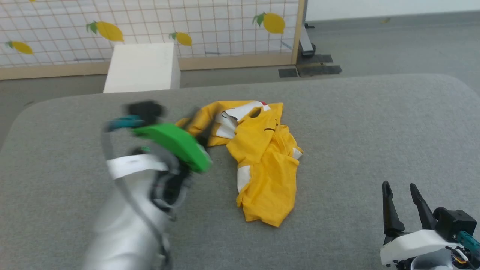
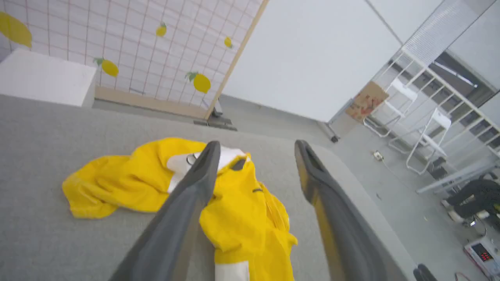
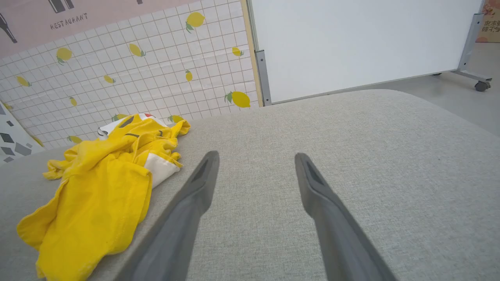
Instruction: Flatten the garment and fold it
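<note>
1. Two long-fingered dark pincers flank the work. The left pincer [image 1: 198,125], blurred at centre-left of the head view, sits just beside the upper-left lobe of the bright yellow cotton T-shirt with white patches [image 1: 262,161]. The right pincer [image 1: 399,187] stands at lower right, well apart from the shirt.
2. Seen from the left wrist, the left pincer [image 2: 258,146] stands wide with no cloth between its fingers. The T-shirt [image 2: 129,179] lies below and beyond them.
3. Seen from the right wrist, the right pincer [image 3: 256,156] is equally wide over bare surface, with the T-shirt [image 3: 97,183] at the left of that frame.
4. The T-shirt lies crumpled mid-way across the grey fabric-covered bench [image 1: 375,131]. In the head view its long axis runs from top centre down and slightly right.
5. By my judgement, the left arm is nearer the shirt's upper end and the right arm nearer its lower end. Flattening likely means pulling the two ends apart along that axis.
</note>
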### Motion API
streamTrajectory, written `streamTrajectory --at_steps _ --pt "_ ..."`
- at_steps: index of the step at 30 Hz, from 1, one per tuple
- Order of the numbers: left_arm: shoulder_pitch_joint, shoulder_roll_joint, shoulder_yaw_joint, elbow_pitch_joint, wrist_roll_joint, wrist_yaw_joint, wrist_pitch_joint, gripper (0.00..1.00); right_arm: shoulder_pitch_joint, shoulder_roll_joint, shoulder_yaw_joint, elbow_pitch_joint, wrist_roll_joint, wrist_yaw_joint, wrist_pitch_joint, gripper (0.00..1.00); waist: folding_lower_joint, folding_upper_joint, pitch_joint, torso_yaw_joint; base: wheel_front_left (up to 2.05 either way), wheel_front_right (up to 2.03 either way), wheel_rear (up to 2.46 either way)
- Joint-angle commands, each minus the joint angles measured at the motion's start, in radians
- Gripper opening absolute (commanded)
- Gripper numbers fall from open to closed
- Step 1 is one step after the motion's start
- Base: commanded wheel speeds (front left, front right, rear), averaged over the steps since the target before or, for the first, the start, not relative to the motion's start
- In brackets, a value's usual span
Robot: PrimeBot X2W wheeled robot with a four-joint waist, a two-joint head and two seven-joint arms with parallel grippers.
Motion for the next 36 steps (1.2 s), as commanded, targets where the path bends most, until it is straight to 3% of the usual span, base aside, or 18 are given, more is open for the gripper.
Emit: streamTrajectory --at_steps 1,5,8,11,15,21,28,32,36 --pt "0.014 0.034 0.03 -0.025 0.024 0.012 -0.06 1.0 0.01 0.0 0.002 -0.002 0.001 -0.002 -0.006 1.0 0.0001 -0.0001 -0.016 0.015 0.0 0.0 0.0" --pt "0.087 0.127 0.09 -0.093 0.134 0.065 -0.264 1.0 0.014 0.0 -0.002 -0.005 0.003 -0.002 -0.006 1.0 0.0001 -0.0001 -0.029 0.023 0.0 0.0 0.0" --pt "0.167 0.18 0.086 -0.122 0.243 0.109 -0.325 1.0 0.019 0.0 -0.002 -0.008 0.002 -0.002 -0.006 1.0 0.0001 -0.0001 -0.032 0.028 0.0 0.0 0.0" --pt "0.259 0.195 0.081 -0.167 0.333 0.142 -0.342 1.0 0.024 0.0 -0.001 -0.004 0.001 -0.002 -0.004 1.0 0.0001 -0.0001 -0.027 0.039 0.0 0.0 0.0" --pt "0.351 0.164 0.123 -0.25 0.385 0.164 -0.344 1.0 0.002 0.0 0.011 -0.015 -0.001 -0.002 0.034 1.0 0.0001 -0.0001 -0.006 0.053 0.0 0.0 0.0" --pt "0.44 0.108 0.191 -0.338 0.432 0.174 -0.345 1.0 -0.117 0.0 0.108 -0.037 -0.017 -0.002 0.244 1.0 0.0001 -0.0001 0.04 0.077 0.0 0.0 0.0" --pt "0.434 0.064 0.196 -0.359 0.47 0.136 -0.345 1.0 -0.282 0.0 0.216 0.08 -0.117 -0.002 0.604 1.0 0.0001 -0.0001 0.1 0.152 0.0 0.0 0.0" --pt "0.409 0.041 0.202 -0.357 0.49 0.12 -0.345 1.0 -0.347 0.0 0.262 0.146 -0.162 -0.002 0.721 1.0 0.0001 -0.0001 0.135 0.199 0.0 0.0 0.0" --pt "0.396 0.018 0.206 -0.351 0.507 0.101 -0.345 1.0 -0.37 0.0 0.276 0.204 -0.182 -0.002 0.769 1.0 0.0001 -0.0001 0.161 0.237 0.0 0.0 0.0"
